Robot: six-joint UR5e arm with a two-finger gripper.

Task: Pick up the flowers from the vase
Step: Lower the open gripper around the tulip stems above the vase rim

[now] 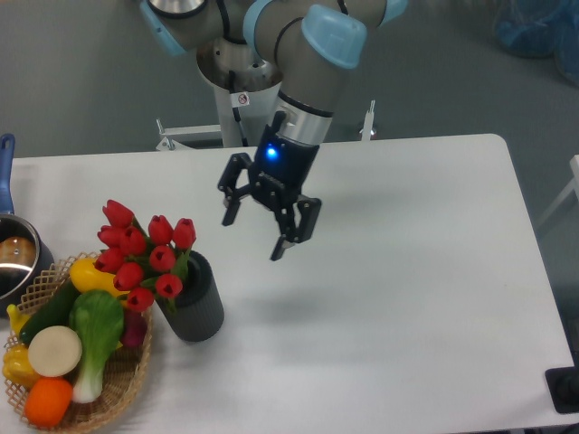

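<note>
Nearest, a basket [127,384] of toy vegetables is sitting at the table's [425,298] front left corner. Touching its right side, the vase [196,300] is standing upright, holding the flowers [145,251], which are leaning left over the basket. Farther back and to the right, the gripper [256,232] is hanging above the table with fingers spread wide, gripping nothing, probably readying for the stems.
</note>
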